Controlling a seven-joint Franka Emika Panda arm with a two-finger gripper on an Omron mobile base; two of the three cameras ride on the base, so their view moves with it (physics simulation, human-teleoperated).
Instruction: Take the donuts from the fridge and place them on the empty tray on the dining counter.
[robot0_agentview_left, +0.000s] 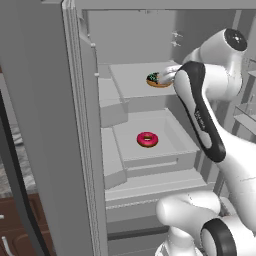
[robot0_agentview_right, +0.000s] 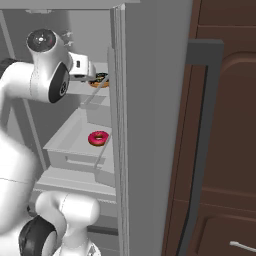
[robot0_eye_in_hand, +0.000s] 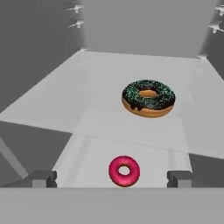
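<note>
Fingertips (robot0_eye_in_hand: 43, 178) of our gripper (robot0_eye_in_hand: 111, 177) spread wide, holding nothing; chocolate donut (robot0_eye_in_hand: 148, 98) ahead on fridge shelf (robot0_eye_in_hand: 65, 96); we risk nudging it backward.

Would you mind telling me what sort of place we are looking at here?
Probably a kitchen: an open grey fridge, donuts on its shelves, and brown cabinets beside it.

The chocolate donut (robot0_eye_in_hand: 148, 98) has tan dough under dark brown frosting speckled with light greenish sprinkles. The red donut (robot0_eye_in_hand: 124, 170) is glossy crimson-pink on top, with brown dough underneath. The fridge (robot0_agentview_left: 60, 125) is plain grey inside and out, with paler grey shelves. The cabinet (robot0_agentview_right: 225, 125) beside it is dark reddish-brown wood.
</note>
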